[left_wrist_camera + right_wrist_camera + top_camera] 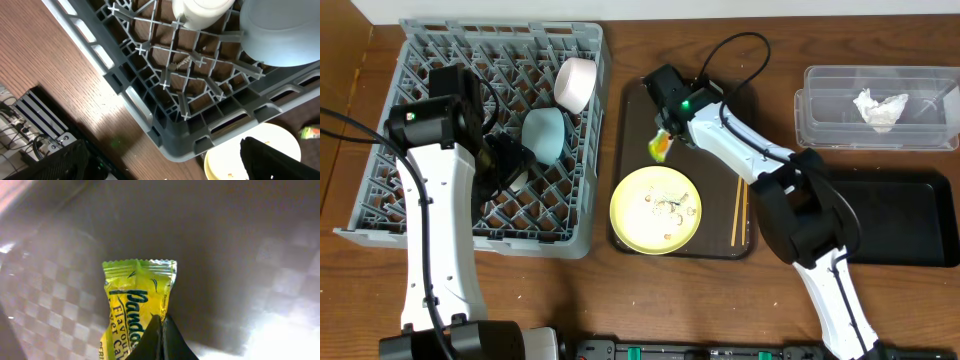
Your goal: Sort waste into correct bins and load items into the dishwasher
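Observation:
The yellow-green snack wrapper (131,305) is held up above the dark brown tray (638,105), just behind the yellow plate (642,222). My right gripper (161,330) is shut, its tips pinching the wrapper's right edge; from overhead the right gripper (665,128) sits right over the wrapper (659,148). Pale food scraps (667,205) lie on the plate. Chopsticks (740,212) lie along the tray's right side. The grey dish rack (415,205) holds a light blue bowl (546,133) and a pinkish-white bowl (577,82). My left gripper (508,165) hovers over the rack, open wide and empty.
A clear tub (820,120) at the back right holds a crumpled white tissue (880,108). The shallow black tray (910,220) lies in front of it, partly under my right arm. In the left wrist view, the rack's near corner (170,145) borders the plate (225,160).

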Action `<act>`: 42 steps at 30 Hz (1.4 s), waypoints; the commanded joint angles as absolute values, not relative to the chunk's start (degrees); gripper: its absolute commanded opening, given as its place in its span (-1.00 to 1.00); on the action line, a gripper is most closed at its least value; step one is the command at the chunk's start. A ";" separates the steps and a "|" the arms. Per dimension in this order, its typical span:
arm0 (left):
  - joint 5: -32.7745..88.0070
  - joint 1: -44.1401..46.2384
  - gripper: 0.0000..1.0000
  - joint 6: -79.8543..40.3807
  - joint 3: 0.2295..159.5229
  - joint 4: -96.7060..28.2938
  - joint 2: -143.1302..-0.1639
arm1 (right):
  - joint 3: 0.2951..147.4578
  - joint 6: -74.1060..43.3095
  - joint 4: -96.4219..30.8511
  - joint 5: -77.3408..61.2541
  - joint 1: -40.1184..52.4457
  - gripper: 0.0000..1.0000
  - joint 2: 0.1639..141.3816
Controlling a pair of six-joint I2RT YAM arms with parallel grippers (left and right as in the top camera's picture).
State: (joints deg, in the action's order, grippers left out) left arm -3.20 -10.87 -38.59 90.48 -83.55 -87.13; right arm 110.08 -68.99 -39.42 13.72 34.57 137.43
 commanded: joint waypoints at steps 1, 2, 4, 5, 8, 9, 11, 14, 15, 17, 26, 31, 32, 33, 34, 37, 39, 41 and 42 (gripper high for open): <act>-3.92 -11.14 0.96 -38.22 91.72 -83.70 -87.11 | 110.15 -61.67 -41.19 14.15 30.00 -0.98 130.78; -3.92 -11.14 0.96 -38.22 91.72 -83.70 -87.11 | 110.15 -61.08 -41.82 14.15 28.86 -0.98 128.55; -3.92 -11.14 0.96 -38.22 91.72 -83.70 -87.11 | 110.15 -58.04 -43.79 14.85 24.99 -0.98 121.99; -3.92 -11.14 0.96 -38.22 91.72 -83.72 -87.11 | 110.15 -57.30 -45.67 15.75 23.09 -0.98 119.17; -3.92 -11.14 0.96 -38.22 91.72 -83.70 -87.11 | 110.15 -57.14 -54.24 21.17 15.64 -0.98 112.16; -3.92 -11.14 0.96 -38.22 91.72 -83.72 -87.11 | 110.15 -57.14 -55.59 22.20 14.37 -0.98 111.66; -3.92 -11.14 0.96 -38.22 91.72 -83.72 -87.11 | 110.13 -57.14 -61.10 24.21 8.88 -0.98 110.98; -3.92 -11.14 0.96 -38.22 91.72 -83.70 -87.11 | 109.34 -57.10 -65.80 23.70 3.03 -0.98 112.64; -3.92 -11.14 0.96 -38.22 91.72 -83.70 -87.11 | 108.99 -56.82 -66.02 23.11 2.02 -0.88 113.06; -3.92 -11.14 0.96 -38.22 91.72 -83.70 -87.11 | 107.92 -56.07 -66.00 22.04 0.16 -0.49 114.10; -3.92 -11.14 0.96 -38.22 91.72 -83.70 -87.11 | 105.75 -36.10 -62.52 6.55 -4.71 0.97 112.57; -3.92 -11.14 0.96 -38.22 91.72 -83.70 -87.11 | 105.75 -6.42 -58.08 -38.76 -2.15 0.93 108.29; -3.92 -11.14 0.96 -38.22 91.72 -83.70 -87.11 | 105.75 -1.83 -58.92 -44.18 -0.40 0.96 107.85; -3.92 -11.14 0.96 -38.22 91.72 -83.70 -87.11 | 105.75 0.32 -60.36 -44.97 1.69 0.99 107.66; -3.92 -11.14 0.96 -38.22 91.72 -83.72 -87.11 | 105.73 0.99 -62.43 -42.65 4.47 0.99 107.68; -3.92 -11.14 0.96 -38.22 91.72 -83.72 -87.11 | 105.51 0.62 -68.84 -27.88 14.31 0.99 108.73; -3.92 -11.14 0.96 -38.22 91.72 -83.70 -87.11 | 105.16 -4.56 -70.67 -17.34 20.18 0.98 109.47; -3.92 -11.14 0.96 -38.22 91.72 -83.72 -87.11 | 103.83 -15.09 -70.96 -5.45 25.39 0.99 109.89; -3.92 -11.14 0.96 -38.22 91.72 -83.70 -87.11 | 101.86 -21.78 -70.24 0.86 28.64 0.96 109.95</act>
